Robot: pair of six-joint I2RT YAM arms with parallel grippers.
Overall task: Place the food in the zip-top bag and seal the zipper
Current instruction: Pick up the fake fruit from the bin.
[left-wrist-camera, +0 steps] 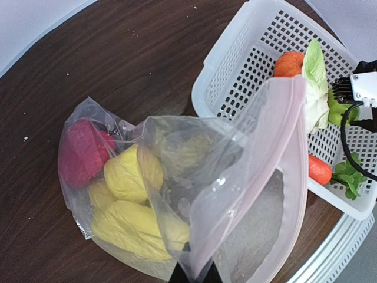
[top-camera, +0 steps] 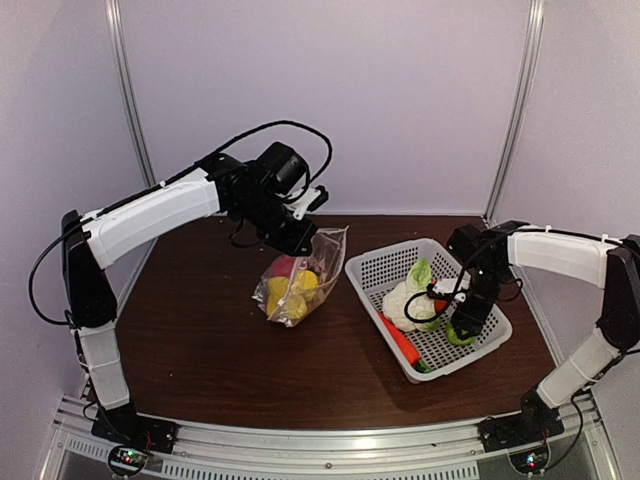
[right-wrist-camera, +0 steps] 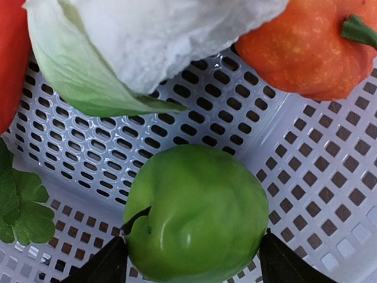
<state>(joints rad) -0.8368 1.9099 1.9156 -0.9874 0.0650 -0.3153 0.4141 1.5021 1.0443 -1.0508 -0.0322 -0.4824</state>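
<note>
The zip-top bag [top-camera: 290, 285] stands mid-table, holding yellow lemons [left-wrist-camera: 126, 171] and a red piece [left-wrist-camera: 82, 153]. My left gripper [top-camera: 318, 240] is shut on the bag's mouth edge and holds it up, and in the left wrist view [left-wrist-camera: 197, 274] its jaws pinch the plastic. The zipper strip [left-wrist-camera: 294, 147] runs along the open mouth; I see no slider. My right gripper [top-camera: 462, 330] is down in the basket with its jaws against both sides of the green apple [right-wrist-camera: 197, 215]. The cauliflower [right-wrist-camera: 171, 35] and the pumpkin [right-wrist-camera: 306, 47] lie just beyond the apple.
The white perforated basket [top-camera: 380, 258] sits right of the bag on the brown table. It also holds an orange carrot [top-camera: 400, 340] with green leaves [right-wrist-camera: 20, 206]. The basket wall [right-wrist-camera: 330, 194] is close around my right gripper. A rail runs along the table's near edge.
</note>
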